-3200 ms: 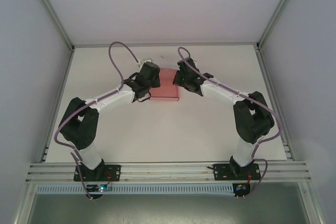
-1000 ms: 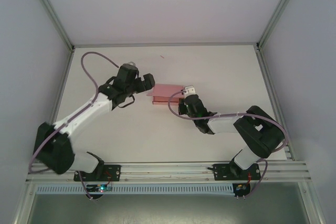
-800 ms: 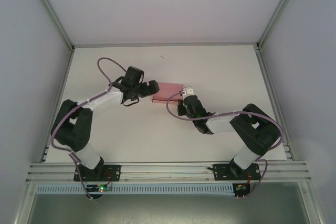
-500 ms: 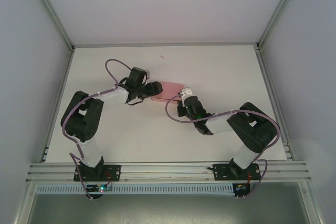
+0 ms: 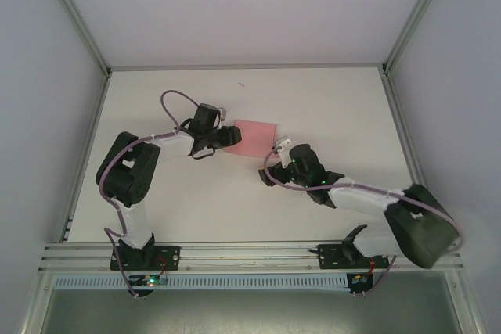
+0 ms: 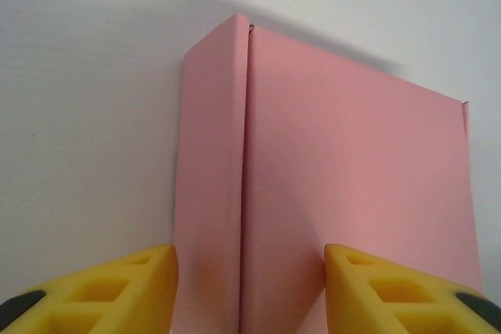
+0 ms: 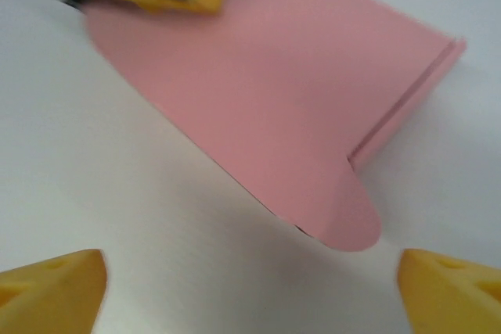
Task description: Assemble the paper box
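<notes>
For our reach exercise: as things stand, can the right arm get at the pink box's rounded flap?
Probably yes: the open right gripper faces the flap across the table, nothing between; the left gripper sits across the box.

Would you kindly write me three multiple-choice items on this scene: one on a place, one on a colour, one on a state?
1. Where is the paper box? A) on the table, between the left tool and the right tool B) by the arm bases C) far right corner
2. The right tool's fingers are: A) blue B) yellow C) green
3. The left tool is: A) shut on a cable B) open at the box's edge C) shut, far away
Answers: 1A, the top view shows it between them; 2B, yellow in its wrist view; 3B, a wide gap parts its fingers.
</notes>
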`<act>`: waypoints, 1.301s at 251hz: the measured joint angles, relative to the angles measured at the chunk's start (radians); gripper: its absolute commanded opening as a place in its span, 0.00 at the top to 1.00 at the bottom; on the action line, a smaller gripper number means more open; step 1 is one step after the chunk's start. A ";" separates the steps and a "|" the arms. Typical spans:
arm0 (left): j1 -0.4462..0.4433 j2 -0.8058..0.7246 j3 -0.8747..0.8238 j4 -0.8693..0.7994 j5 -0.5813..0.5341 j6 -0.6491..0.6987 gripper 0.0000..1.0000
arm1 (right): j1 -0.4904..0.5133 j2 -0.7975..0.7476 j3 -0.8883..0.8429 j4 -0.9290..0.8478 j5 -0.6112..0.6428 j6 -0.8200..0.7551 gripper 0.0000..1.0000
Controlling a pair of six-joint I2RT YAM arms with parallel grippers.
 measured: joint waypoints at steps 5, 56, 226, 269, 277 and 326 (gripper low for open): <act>0.000 0.001 -0.002 0.004 0.000 -0.001 0.51 | 0.000 -0.027 -0.003 -0.002 -0.010 -0.002 0.02; -0.001 0.002 -0.004 0.010 0.001 -0.001 0.50 | -0.033 -0.159 0.013 -0.017 0.036 0.094 0.02; -0.024 0.001 -0.007 0.012 -0.020 -0.012 0.49 | -0.270 0.573 0.541 -0.249 -0.230 0.409 0.37; -0.039 -0.010 -0.018 0.012 -0.035 -0.017 0.43 | -0.286 0.583 0.556 -0.248 -0.274 0.423 0.50; -0.043 -0.018 -0.024 0.005 -0.039 -0.016 0.37 | -0.289 0.583 0.555 -0.248 -0.281 0.423 0.50; -0.055 -0.084 -0.026 -0.158 -0.094 -0.007 0.21 | -0.314 0.587 0.546 -0.230 -0.315 0.408 0.52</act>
